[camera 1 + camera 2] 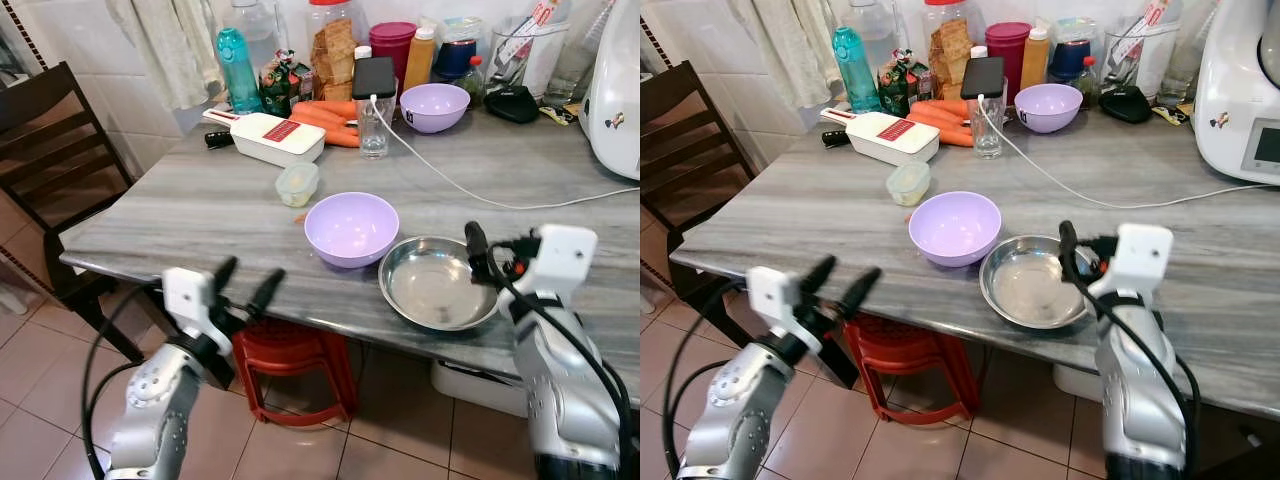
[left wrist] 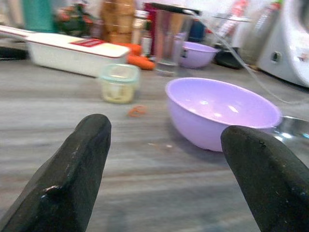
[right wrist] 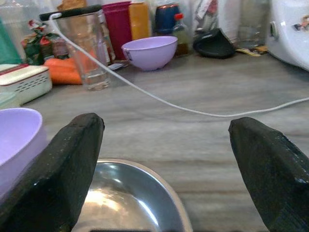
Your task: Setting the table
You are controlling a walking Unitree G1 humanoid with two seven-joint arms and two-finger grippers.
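A lilac bowl (image 1: 351, 228) stands near the front of the grey marble table (image 1: 200, 200). A shallow steel bowl (image 1: 436, 283) touches it on the right, close to the table's edge. My left gripper (image 1: 245, 285) is open at the front edge, left of the lilac bowl (image 2: 219, 108), with nothing between its fingers (image 2: 72, 174). My right gripper (image 1: 488, 255) is open just above the right rim of the steel bowl (image 3: 128, 198) and holds nothing. A second lilac bowl (image 1: 434, 107) sits at the back.
A glass (image 1: 374, 125) with a phone on top trails a white cable (image 1: 470, 190) across the table. A white slicer box (image 1: 272, 137), carrots (image 1: 335, 120), a small lidded tub (image 1: 297, 184), bottles and jars crowd the back. White appliance (image 1: 615, 90) right; dark chair (image 1: 50, 150) left; red stool (image 1: 295, 370) underneath.
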